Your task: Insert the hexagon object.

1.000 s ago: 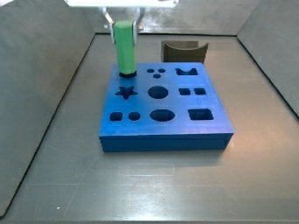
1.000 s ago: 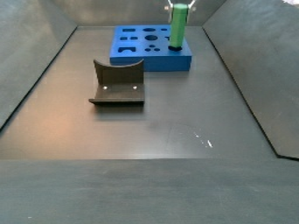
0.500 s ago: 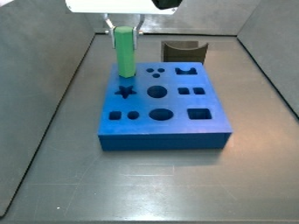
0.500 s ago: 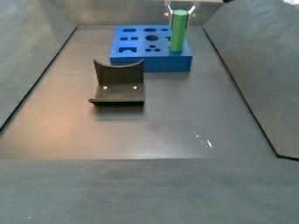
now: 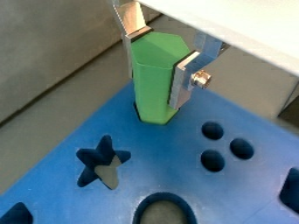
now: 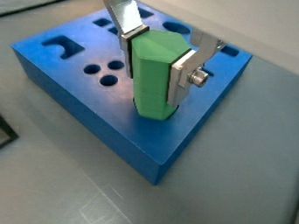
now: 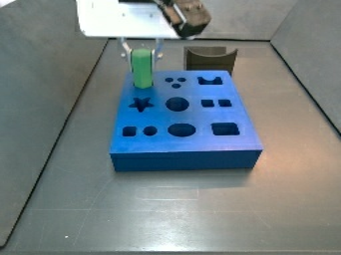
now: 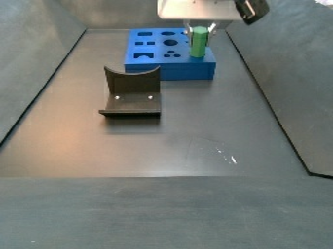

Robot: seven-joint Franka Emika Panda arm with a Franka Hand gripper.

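My claw (image 5: 162, 59) grips the peg (image 5: 156, 77): my two silver fingers (image 5: 187, 77) press flat against opposite faces of the green prism, as both wrist views show (image 6: 162, 54). The peg (image 6: 156, 72) hangs upright between them, its top end up between my fingers and its lower end reaching down to the block (image 5: 70, 188). In both wrist views its foot sits at the block's top face near one edge (image 6: 163, 144), close by the star hole (image 5: 101, 160) and three small round holes (image 5: 222, 145); I cannot tell whether the foot is in a hole or only on the surface.

In a side view my claw (image 7: 143, 45) is above the block's far left corner (image 7: 185, 125), with the peg (image 7: 140, 70) standing just behind the star hole. Behind the block stands the fixture (image 7: 208, 57). In a side view from the opposite end, the peg (image 8: 200, 41) is at the block's right edge (image 8: 166, 53), well apart from the fixture (image 8: 130, 92) on the grey floor (image 8: 182, 146).
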